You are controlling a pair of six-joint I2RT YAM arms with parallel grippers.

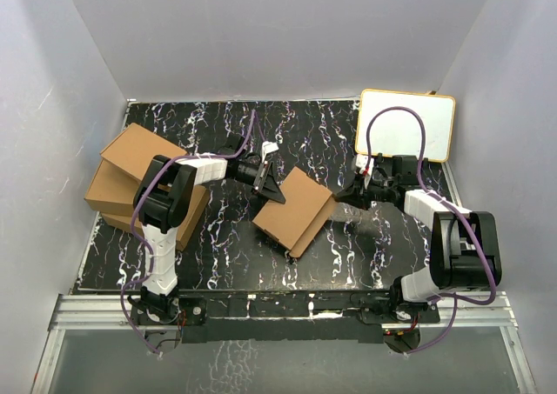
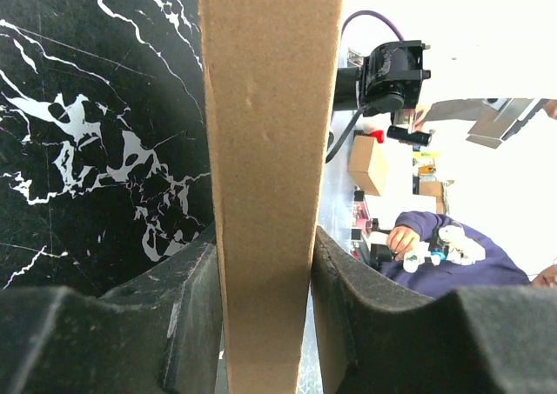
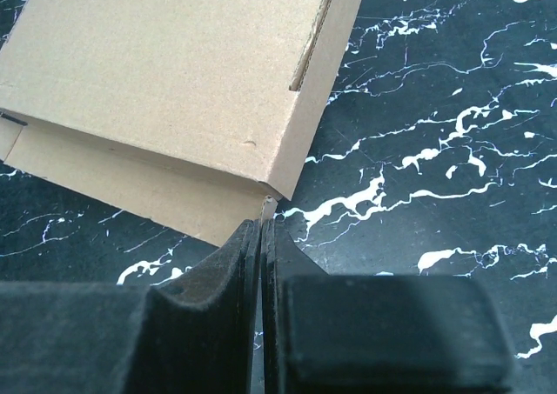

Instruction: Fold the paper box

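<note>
Clamped the paper box (image 1: 294,207) mid-surface (image 1: 218,233) by its left edge in the left gripper (image 1: 271,186), apparently to steady it, with the right gripper (image 3: 264,226) shut tight at its right corner, probably to press a flap.

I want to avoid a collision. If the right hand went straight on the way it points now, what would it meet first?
The paper box: the shut right hand points at its near corner, already touching it.
</note>
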